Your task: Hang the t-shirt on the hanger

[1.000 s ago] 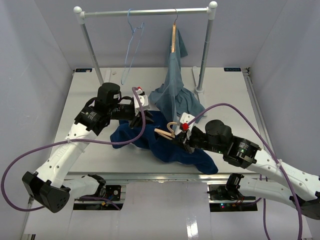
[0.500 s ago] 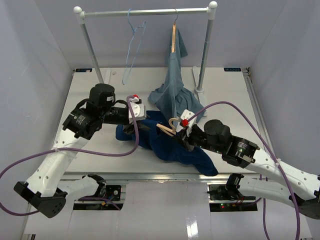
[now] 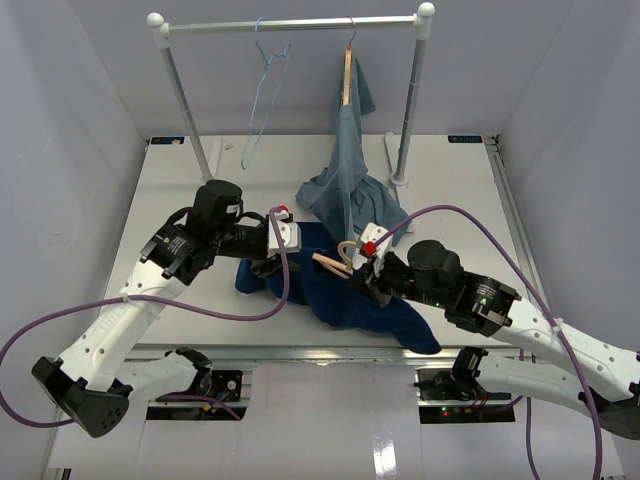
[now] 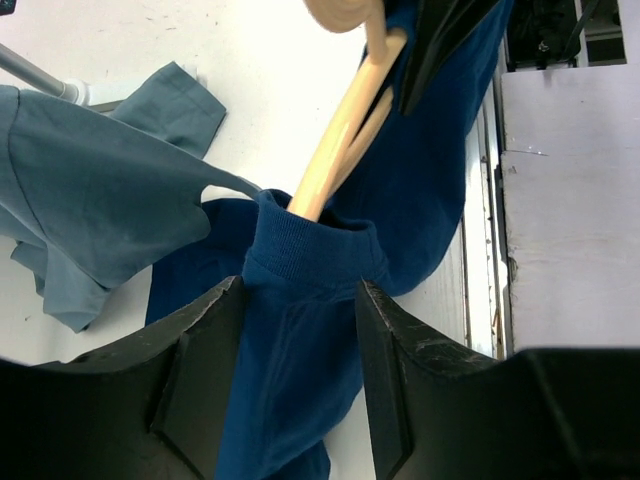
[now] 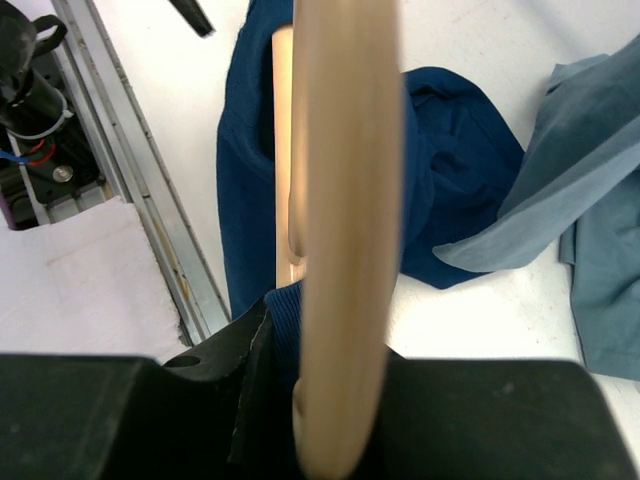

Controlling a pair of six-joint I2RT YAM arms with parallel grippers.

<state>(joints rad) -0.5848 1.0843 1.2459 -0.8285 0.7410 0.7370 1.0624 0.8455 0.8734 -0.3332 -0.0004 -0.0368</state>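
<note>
The dark navy t-shirt (image 3: 345, 295) is held up by its collar between the two arms. One end of the tan wooden hanger (image 3: 332, 263) is pushed through its ribbed collar (image 4: 310, 245). My right gripper (image 3: 363, 275) is shut on the hanger (image 5: 345, 200), with a fold of the collar (image 5: 285, 315) pressed beside the wood. My left gripper (image 3: 268, 262) is open at the shirt's left side. Navy cloth (image 4: 285, 400) lies between its fingers (image 4: 205, 380), and a strip of bare table shows beside the right one.
A clothes rack (image 3: 290, 24) stands at the back on two posts (image 3: 408, 110). On it hang a thin light-blue wire hanger (image 3: 262, 90) and a grey-blue shirt (image 3: 345, 175) on another wooden hanger. That shirt's hem trails onto the table beside the navy one. The table's front rail (image 4: 485, 200) is close.
My left gripper has opened wider around the navy cloth, shifting only a little. The right gripper and the hanger have barely moved.
</note>
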